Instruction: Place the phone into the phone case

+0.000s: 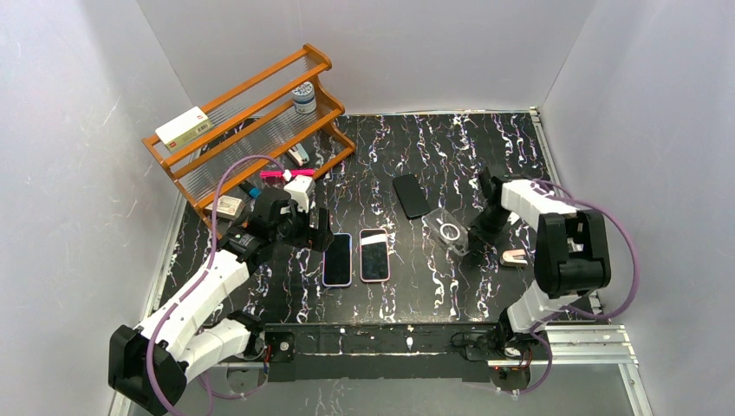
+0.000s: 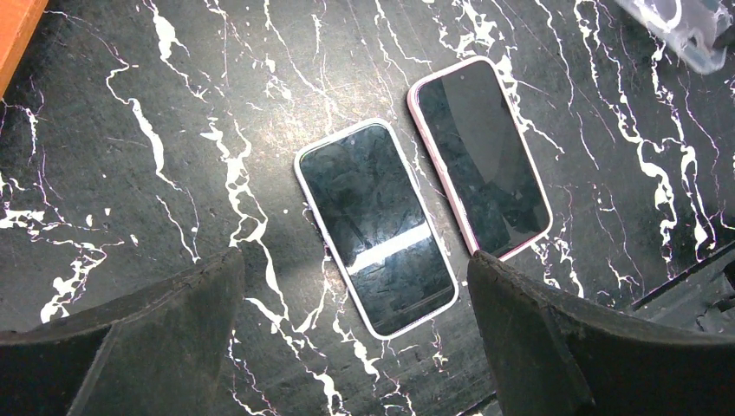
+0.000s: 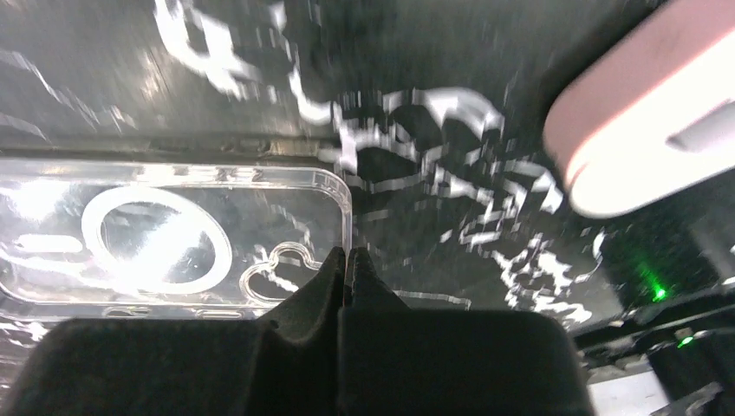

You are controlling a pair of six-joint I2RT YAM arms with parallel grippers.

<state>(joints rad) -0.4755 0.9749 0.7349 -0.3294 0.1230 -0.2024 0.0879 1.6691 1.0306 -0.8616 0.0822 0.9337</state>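
Observation:
Two phones lie face up side by side on the black marbled table: one with a pale lavender rim (image 1: 337,259) (image 2: 377,227) and one with a pink rim (image 1: 374,255) (image 2: 481,156). My left gripper (image 1: 316,232) (image 2: 355,260) hovers open over the lavender-rimmed phone, with nothing between its fingers. A clear phone case (image 1: 448,232) (image 3: 165,234) with a round ring on its back lies to the right of the phones. My right gripper (image 1: 475,234) (image 3: 347,253) is shut on the case's right edge wall.
A flat black slab (image 1: 410,195) lies behind the case. A small pink object (image 1: 513,256) (image 3: 641,113) sits just right of the right gripper. A wooden rack (image 1: 251,113) at the back left carries a box (image 1: 184,126) and a jar (image 1: 303,97). White walls enclose the table.

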